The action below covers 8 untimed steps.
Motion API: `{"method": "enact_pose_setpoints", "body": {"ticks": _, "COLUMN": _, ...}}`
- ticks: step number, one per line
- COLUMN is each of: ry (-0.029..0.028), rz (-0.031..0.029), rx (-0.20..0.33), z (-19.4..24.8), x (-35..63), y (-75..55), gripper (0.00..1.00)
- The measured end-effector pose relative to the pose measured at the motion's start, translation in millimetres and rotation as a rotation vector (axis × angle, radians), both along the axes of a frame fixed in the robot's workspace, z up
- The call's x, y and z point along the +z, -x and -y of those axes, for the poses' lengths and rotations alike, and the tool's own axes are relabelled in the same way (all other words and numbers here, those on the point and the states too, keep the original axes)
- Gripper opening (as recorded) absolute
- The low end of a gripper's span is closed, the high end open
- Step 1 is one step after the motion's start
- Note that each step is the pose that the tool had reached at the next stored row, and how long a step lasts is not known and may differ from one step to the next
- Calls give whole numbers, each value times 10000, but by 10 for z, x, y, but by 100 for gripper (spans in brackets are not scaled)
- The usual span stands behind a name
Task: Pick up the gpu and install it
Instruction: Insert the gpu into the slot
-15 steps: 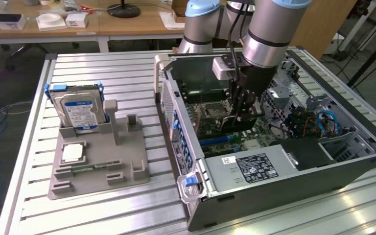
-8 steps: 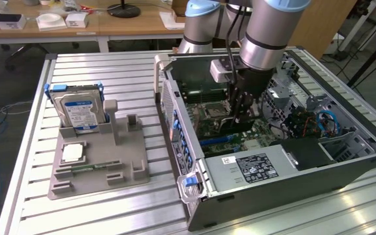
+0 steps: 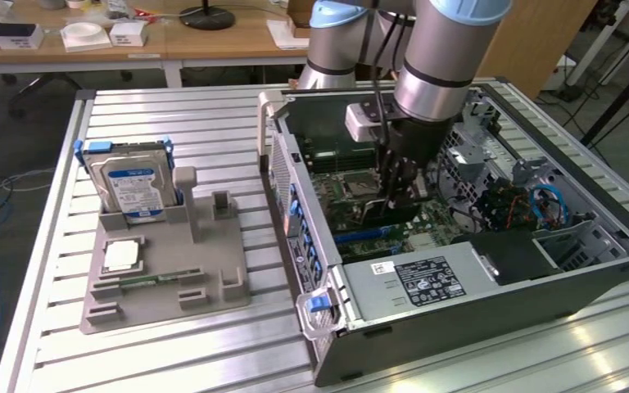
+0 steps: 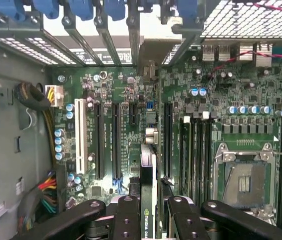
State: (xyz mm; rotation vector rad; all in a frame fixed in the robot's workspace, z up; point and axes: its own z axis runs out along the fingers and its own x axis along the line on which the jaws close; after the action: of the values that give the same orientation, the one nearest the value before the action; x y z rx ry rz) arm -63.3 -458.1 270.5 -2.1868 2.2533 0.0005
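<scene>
Jaws clamped on the gpu point(image 4: 147, 200), edge-on between them, over the motherboard point(image 4: 131, 145).

- Hangs vertically at the upper middle of the exterior view as a grey tubular metal arm point(image 3: 435, 57) with pale-blue joint caps.
- Ends mid-frame in a black two-fingered gripper point(image 3: 399, 196), pointing straight down.
- Clamps black fingers point(image 4: 127, 217) against both faces of an edge-on gpu card point(image 4: 147, 165).

Slatted table point(image 3: 161, 115) w/ PC case point(image 3: 457, 336), holder point(image 3: 151, 311)
</scene>
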Motion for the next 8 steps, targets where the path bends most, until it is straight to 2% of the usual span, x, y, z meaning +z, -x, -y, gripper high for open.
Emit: {"method": "enact_pose_setpoints", "body": {"ticks": 8, "ry": -1, "rz": 1, "rx": 8, "z": 4, "x": -7, "y": 42, "gripper": 26}}
